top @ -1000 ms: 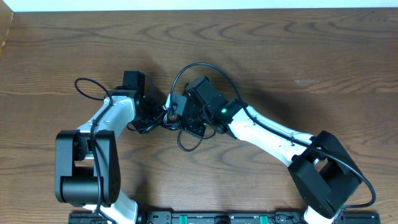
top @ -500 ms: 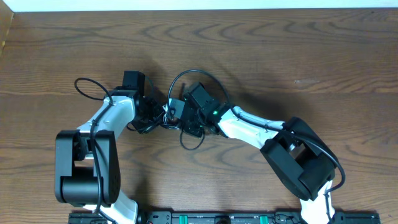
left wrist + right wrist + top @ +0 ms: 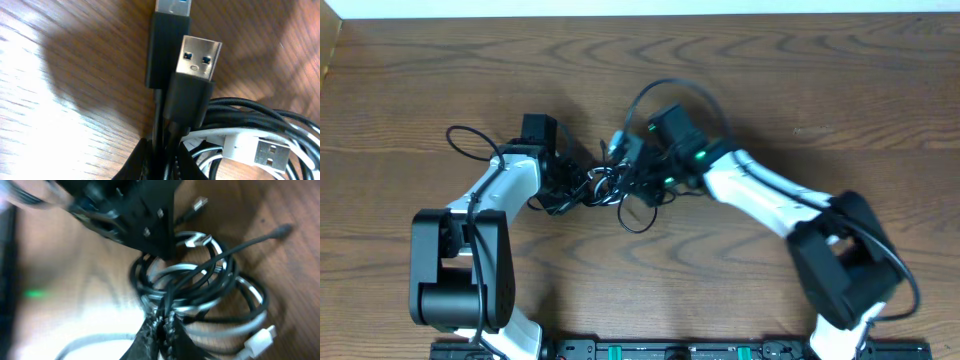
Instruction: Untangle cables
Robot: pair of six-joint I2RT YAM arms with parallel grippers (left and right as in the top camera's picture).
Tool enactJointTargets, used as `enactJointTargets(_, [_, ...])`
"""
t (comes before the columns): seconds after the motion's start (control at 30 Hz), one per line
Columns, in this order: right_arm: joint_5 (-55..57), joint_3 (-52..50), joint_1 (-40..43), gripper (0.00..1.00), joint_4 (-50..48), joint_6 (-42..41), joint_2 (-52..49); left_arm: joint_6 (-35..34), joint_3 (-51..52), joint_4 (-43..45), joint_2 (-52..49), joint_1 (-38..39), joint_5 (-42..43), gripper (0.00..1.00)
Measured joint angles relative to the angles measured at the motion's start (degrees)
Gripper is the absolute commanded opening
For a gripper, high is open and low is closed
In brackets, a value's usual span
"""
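the left gripper (image 3: pixel 162 162) is clamped tight on two black cords just below their black plugs (image 3: pixel 192 70), which stick out side by side above the fingers. the right gripper (image 3: pixel 161 330) is also pinched closed, and from its wrist view it seems to have black strands at the near edge of the same bundle. between the two, near the middle of the counter (image 3: pixel 770 80), the cables (image 3: pixel 200 280) sit as one knot: black and white loops cross over and under each other in a rough coil, with a white plug (image 3: pixel 255 150) lying against the coil beside the left gripper's hold. overhead, the two grippers stand close together with the bundle bridging them and one black loop spilling toward the robot. nothing looks separated yet, and no cord lies apart on its own. by my reading the task is at an early stage: both ends of the knot are gripped, and all the pulling apart and laying out of each cord is left to do.
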State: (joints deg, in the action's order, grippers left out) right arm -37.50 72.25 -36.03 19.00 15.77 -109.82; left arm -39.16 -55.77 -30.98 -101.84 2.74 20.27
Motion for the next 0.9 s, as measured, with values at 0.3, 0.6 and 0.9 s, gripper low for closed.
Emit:
enactJointTargets(0.3, [-15.67, -0.02, 11.10, 0.09, 5.57, -0.02, 6.16, -0.02, 0.09, 0.04, 0.00, -1.14, -3.06, 0.08])
enactJointTargets(0.6, [-1.01, -0.04, 3.10, 0.60, 4.09, 0.07, 6.05, -0.02, 0.09, 0.07, 0.02, -1.14, -3.10, 0.08])
enactJointTargets(0.9, [22.25, -0.04, -8.66, 0.45, 2.97, 0.20, 4.50, -0.04, 0.09, 0.07, 0.02, -1.14, -3.28, 0.08])
